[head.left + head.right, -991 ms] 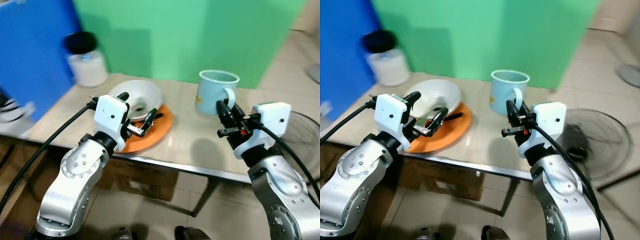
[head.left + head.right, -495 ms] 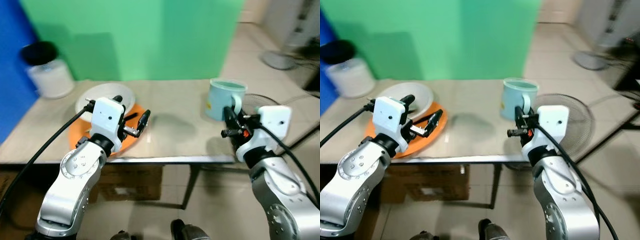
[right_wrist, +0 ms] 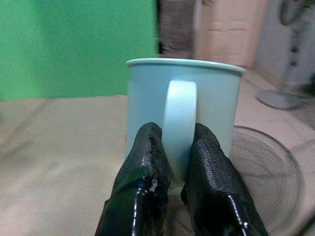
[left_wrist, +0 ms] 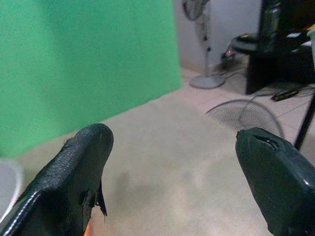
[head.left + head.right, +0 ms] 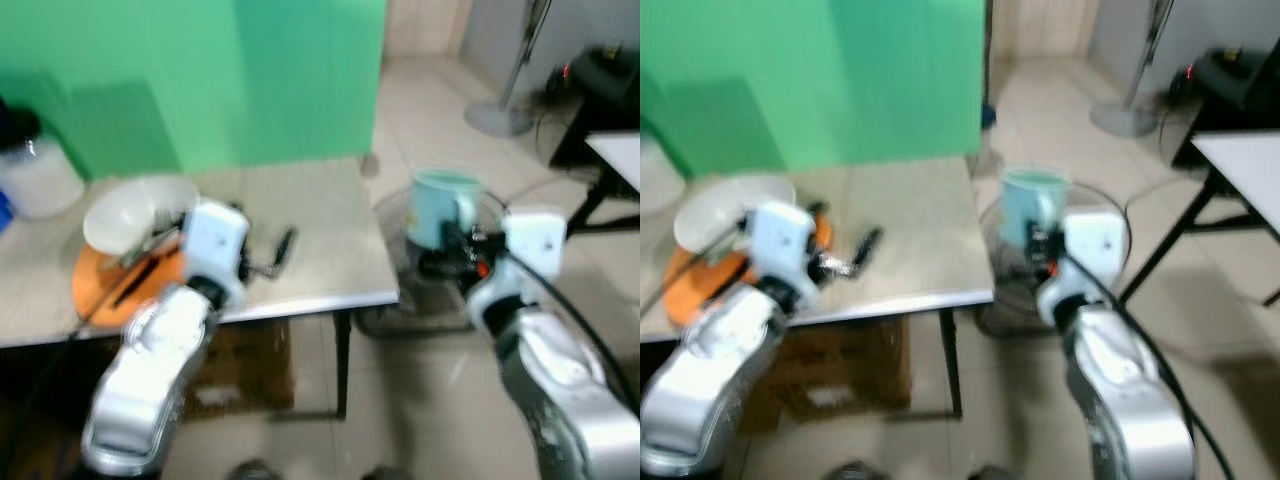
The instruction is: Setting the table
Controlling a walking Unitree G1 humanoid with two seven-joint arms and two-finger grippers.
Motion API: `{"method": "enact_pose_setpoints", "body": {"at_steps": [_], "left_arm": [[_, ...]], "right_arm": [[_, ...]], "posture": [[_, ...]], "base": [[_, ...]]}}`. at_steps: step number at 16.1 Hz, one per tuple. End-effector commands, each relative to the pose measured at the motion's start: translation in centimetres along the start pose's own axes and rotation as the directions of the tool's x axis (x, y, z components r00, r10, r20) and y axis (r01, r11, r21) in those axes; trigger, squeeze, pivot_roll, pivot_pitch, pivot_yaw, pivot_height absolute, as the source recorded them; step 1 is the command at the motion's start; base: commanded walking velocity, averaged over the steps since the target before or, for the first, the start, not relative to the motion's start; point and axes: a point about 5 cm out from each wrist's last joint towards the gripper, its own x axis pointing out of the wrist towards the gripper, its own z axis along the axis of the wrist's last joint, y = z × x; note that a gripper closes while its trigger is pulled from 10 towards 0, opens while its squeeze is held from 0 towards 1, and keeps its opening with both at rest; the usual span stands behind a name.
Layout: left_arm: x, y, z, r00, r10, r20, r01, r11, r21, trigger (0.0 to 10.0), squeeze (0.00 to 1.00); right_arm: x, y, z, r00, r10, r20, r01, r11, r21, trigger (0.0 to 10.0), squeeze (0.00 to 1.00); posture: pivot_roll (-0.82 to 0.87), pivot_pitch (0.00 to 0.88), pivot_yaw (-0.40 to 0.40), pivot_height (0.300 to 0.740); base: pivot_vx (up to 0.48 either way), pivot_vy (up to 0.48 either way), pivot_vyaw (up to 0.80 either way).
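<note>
A light blue mug (image 5: pixel 440 205) hangs beyond the table's right edge, above a floor fan. My right gripper (image 3: pixel 177 135) is shut on its handle (image 3: pixel 179 123), one finger on each side. My left gripper (image 4: pixel 172 142) is open and holds nothing. It hovers low over the beige table (image 5: pixel 320 220), right of an orange plate (image 5: pixel 100 285). On that plate stands a white bowl (image 5: pixel 135 200), with a dark utensil (image 5: pixel 135 285) lying beside it. The head views are blurred.
A floor fan (image 5: pixel 400 290) lies just past the table's right end, under the mug. A jar with a black lid (image 5: pixel 35 175) stands at the far left. A pedestal fan base (image 5: pixel 500 110) and a white table corner (image 5: pixel 620 150) are at the right. A green screen backs the table.
The whole view has swung right, so the camera turned. The mug, held by its handle, has gone from over the table's right end to past its edge.
</note>
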Motion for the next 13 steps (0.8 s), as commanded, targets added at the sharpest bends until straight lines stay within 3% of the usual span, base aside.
{"method": "enact_pose_setpoints", "body": {"at_steps": [1,13], "left_arm": [[-0.23,0.86,0.36,0.999,0.039,0.012,-0.039,0.999,0.023,10.0,0.0],[-0.67,0.99,-0.19,0.998,0.056,0.005,-0.056,0.998,-0.022,10.0,0.0]], "right_arm": [[0.03,0.44,0.46,1.0,0.02,0.019,-0.02,1.0,0.001,10.0,0.0],[-0.28,-0.34,-0.03,0.999,-0.043,-0.02,0.043,0.999,-0.012,10.0,0.0]], "posture": [[0.04,0.037,0.026,0.74],[0.03,0.037,0.029,0.74]], "base": [[0.0,0.0,-0.8],[0.0,0.0,-0.8]]}}
